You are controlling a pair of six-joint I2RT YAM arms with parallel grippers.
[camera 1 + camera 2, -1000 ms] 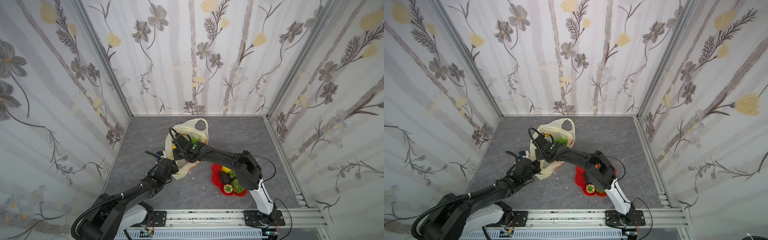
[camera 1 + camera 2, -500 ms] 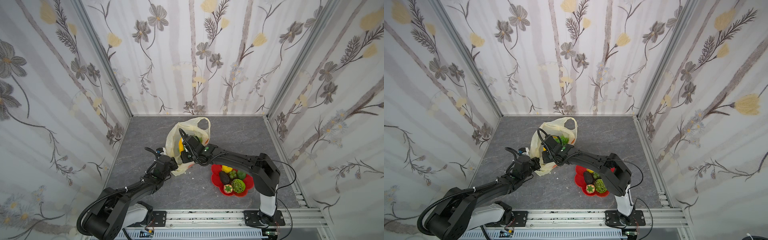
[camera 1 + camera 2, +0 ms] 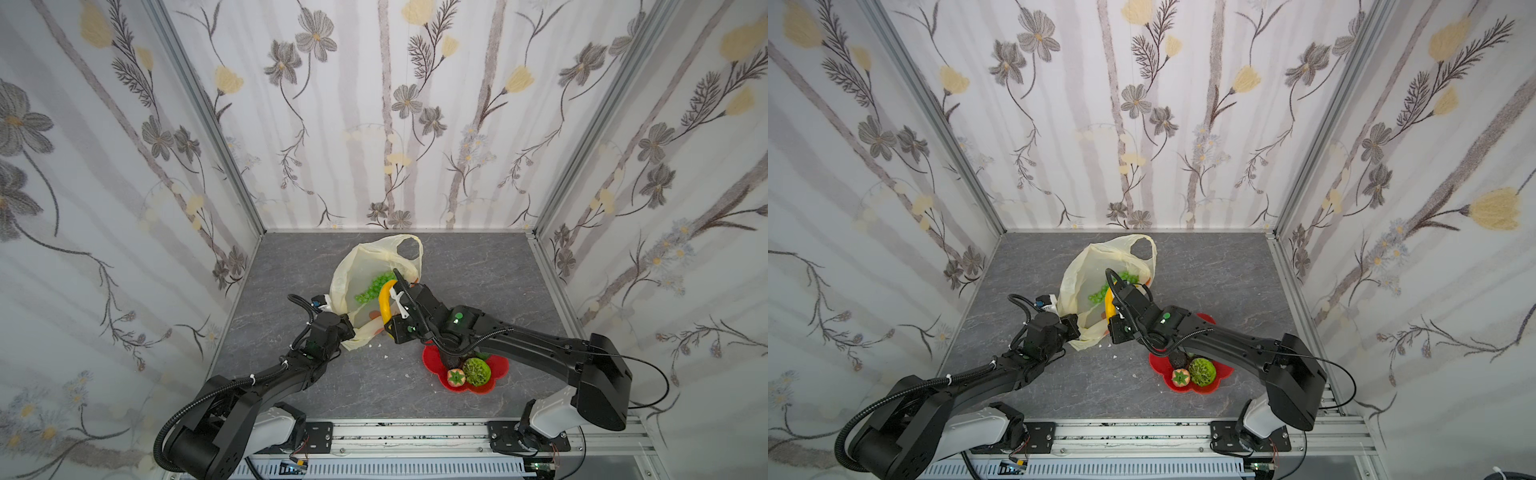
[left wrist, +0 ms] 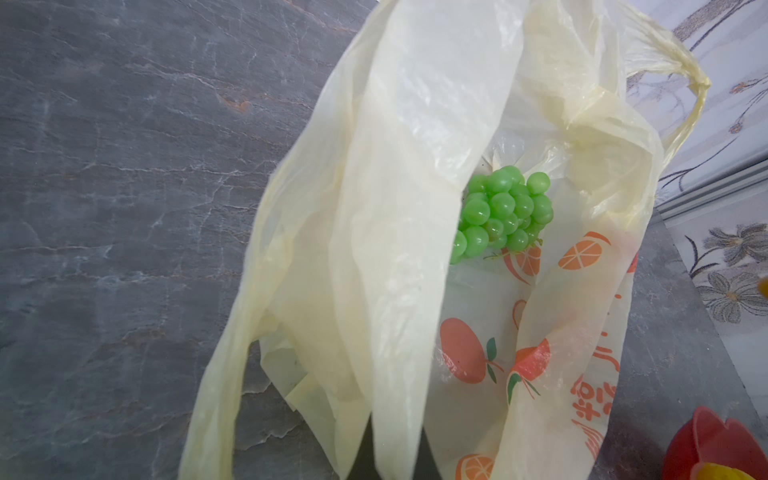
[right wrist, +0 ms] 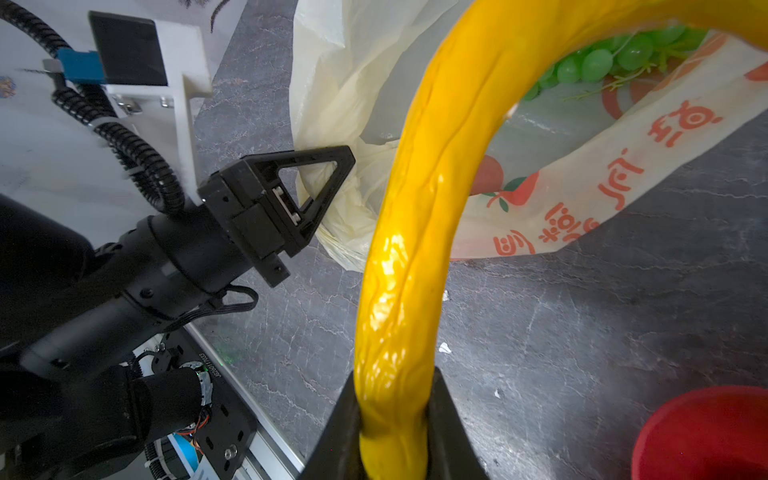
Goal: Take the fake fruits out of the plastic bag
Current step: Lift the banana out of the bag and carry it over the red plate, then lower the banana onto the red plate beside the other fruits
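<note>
Holding the banana [image 5: 415,249], right claw [image 5: 392,415] hangs near plate [image 3: 500,368]; left claw [image 5: 340,166] pinches bag [image 4: 415,166].

I see the plastic bag [image 3: 365,266] open mid-worktop, green grape bunch [image 3: 376,286] inside, yellow banana [image 3: 385,303] aloft at its mouth, strawberry [image 3: 456,377] and bumpy ball [image 3: 476,371] near the front edge.

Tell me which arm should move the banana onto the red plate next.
Right. Its pincer is shut on the banana, and the red plate lies on that arm's side of the table. The left pincer is clamped on the plastic bag, pinching its edge.
</note>
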